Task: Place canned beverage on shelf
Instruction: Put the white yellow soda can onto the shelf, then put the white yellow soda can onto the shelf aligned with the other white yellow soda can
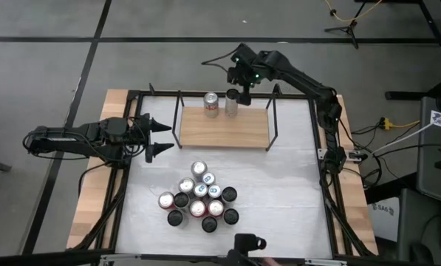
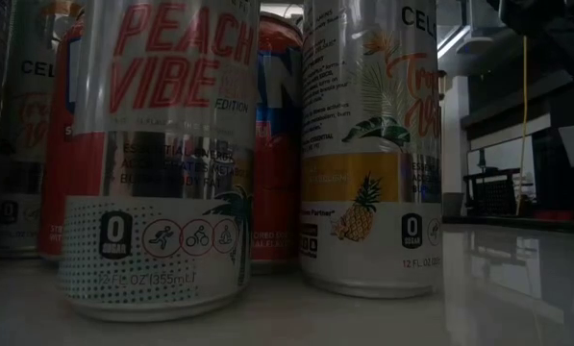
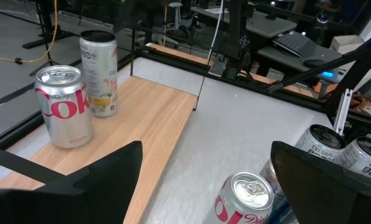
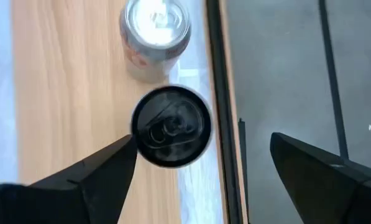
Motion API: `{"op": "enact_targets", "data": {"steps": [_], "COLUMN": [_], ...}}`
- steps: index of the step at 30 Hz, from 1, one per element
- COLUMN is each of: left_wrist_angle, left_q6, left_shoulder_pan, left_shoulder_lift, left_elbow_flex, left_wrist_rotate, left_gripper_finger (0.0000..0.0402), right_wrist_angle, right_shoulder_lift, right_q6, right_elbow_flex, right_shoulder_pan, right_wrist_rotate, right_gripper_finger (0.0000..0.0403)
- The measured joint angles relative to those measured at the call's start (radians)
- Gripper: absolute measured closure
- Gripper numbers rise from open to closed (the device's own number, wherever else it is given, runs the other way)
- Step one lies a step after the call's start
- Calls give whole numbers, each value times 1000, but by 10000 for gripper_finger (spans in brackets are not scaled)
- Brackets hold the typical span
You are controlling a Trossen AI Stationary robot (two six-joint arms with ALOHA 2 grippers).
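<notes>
Cans: a black-topped can point(image 4: 171, 126) stands upright on the shelf point(image 1: 224, 130) beside a silver can point(image 1: 211, 104). Right gripper point(image 1: 237, 91) hovers above it, fingers spread, gripping nothing. Left gripper point(image 1: 155, 138) waits spread beside the shelf

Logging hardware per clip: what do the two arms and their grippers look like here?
Both arms are dark, jointed, with black cables along them. Left gripper and right gripper each have two black wedge-shaped fingers tapering to points. A small green light glows on the right arm's wrist.
</notes>
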Motion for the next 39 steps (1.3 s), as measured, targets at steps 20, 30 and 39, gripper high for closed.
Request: {"op": "enact_targets", "data": {"steps": [20,30,39], "left_wrist_angle": [165,317,175], "left_q6": [-24,-24,-13], "left_shoulder_pan": [-7,-173,-377], "left_shoulder_lift": [52,271,454], "left_elbow_flex": [0,40,253], "left_wrist_rotate": [13,16,-140], "left_gripper_finger": [53,53,53], "right_wrist_angle": [-204,-198,-208], "right_shoulder_lift": [-80,-75,-75], "right_q6": [113,123,166], "right_elbow_flex": [90,90,90], "right_shoulder_pan": [237,372,454], "right_wrist_rotate": [-15,-18,-18], "right_gripper_finger": [40,40,40]}}
